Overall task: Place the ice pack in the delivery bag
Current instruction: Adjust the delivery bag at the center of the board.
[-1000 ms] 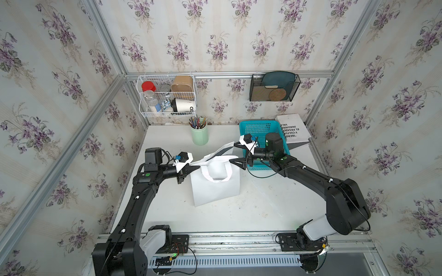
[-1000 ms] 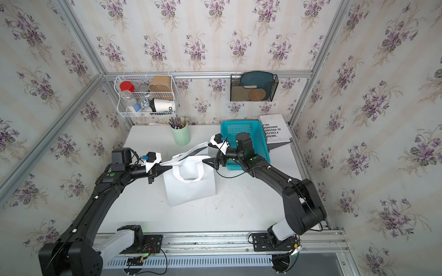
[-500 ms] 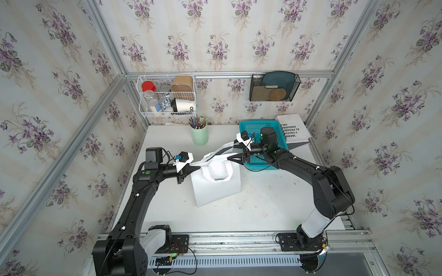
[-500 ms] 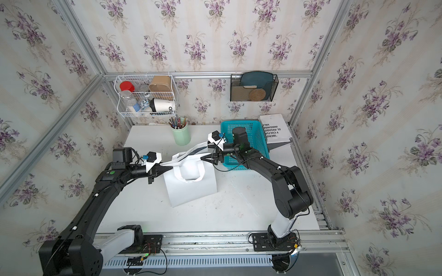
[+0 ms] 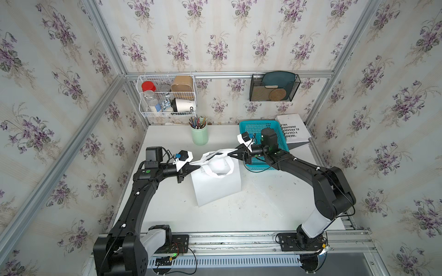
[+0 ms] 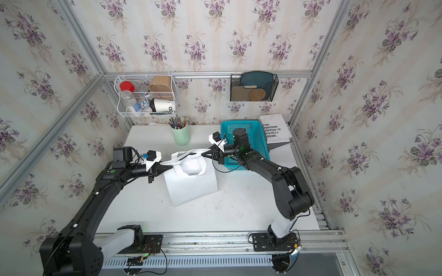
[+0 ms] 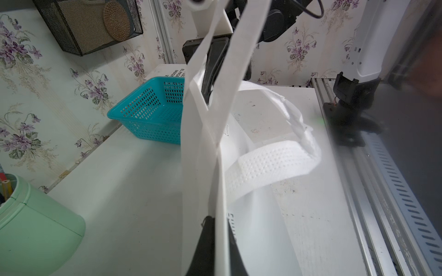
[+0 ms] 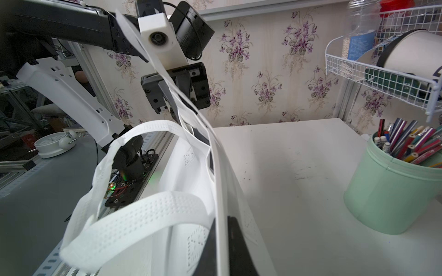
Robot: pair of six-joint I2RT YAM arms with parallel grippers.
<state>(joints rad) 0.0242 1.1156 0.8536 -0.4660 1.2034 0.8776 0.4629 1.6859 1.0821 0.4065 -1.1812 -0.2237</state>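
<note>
**White table** (image 5: pixel 263 210): lies beneath both grippers.

**Delivery bag** (image 5: pixel 215 188): tall and white. It stands upright on the table directly between the left gripper (image 5: pixel 194 167) and the right gripper (image 5: pixel 231 154), with its body below their fingertips.

**Turquoise basket** (image 5: pixel 259 122): just behind the right gripper, on the side away from the bag.

**White book** (image 5: pixel 294 129): beyond the basket, farther from the right gripper.

**Green pencil cup** (image 5: pixel 199 137): toward the back wall from the left gripper, apart from the bag.

**Top strap** (image 5: pixel 221 152): a flat white band at the bag's mouth, stretched taut from one gripper to the other.

**Loose handle** (image 5: pixel 221 175): droops over the bag's near face, below both grippers and held by neither.

**Left gripper:** jaws pinched narrow on one end of the strap, as the left wrist view shows.

**Right gripper:** jaws likewise clamped on the opposite end.
</note>
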